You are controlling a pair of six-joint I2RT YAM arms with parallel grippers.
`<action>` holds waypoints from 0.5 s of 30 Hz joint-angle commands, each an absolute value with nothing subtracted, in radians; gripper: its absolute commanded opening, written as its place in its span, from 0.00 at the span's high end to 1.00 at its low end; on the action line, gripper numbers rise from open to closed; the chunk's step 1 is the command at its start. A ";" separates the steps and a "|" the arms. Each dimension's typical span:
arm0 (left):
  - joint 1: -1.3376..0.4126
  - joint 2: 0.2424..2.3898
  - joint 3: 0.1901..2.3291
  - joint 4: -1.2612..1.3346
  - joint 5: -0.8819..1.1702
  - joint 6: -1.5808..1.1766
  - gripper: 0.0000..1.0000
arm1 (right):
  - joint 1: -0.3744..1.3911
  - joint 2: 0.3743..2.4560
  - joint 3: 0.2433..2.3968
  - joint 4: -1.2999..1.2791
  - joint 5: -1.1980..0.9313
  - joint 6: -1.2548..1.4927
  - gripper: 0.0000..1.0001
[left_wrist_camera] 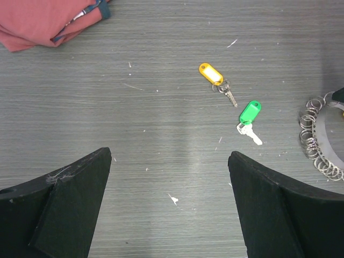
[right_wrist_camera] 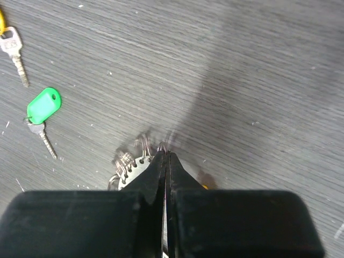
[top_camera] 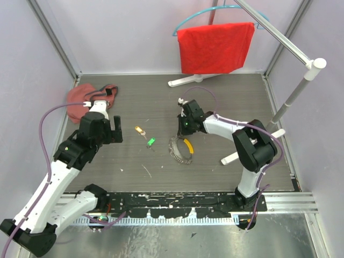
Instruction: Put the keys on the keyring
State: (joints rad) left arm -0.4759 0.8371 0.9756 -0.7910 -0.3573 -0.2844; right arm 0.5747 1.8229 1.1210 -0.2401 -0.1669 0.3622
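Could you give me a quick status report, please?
Left pincer open. Right pincer shut at keyring. Green key, yellow key loose, off it. Nothing in the way.

Overhead camera looks down; both close wrist cameras share the green key (left_wrist_camera: 249, 112).

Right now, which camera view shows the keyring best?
The top external view: the keyring appears almost whole, with its orange segment. The left wrist view cuts the keyring at the right edge. The right wrist view shows only a few blurred loops at the tips of the closed right end effector.
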 commanded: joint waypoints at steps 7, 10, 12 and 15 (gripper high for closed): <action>-0.479 0.672 0.935 -0.609 -0.231 -0.334 0.02 | 0.632 1.563 1.054 -0.160 -0.026 0.131 0.99; -0.479 0.657 0.933 -0.561 -0.182 -0.337 0.02 | 0.657 1.504 1.028 -0.147 0.015 0.077 0.99; -0.479 0.660 0.933 -0.534 -0.158 -0.338 0.02 | 0.665 1.464 1.006 -0.135 0.020 0.062 0.99; -0.479 0.676 0.932 -0.495 -0.122 -0.344 0.02 | 0.670 1.414 0.995 -0.131 0.015 0.048 0.99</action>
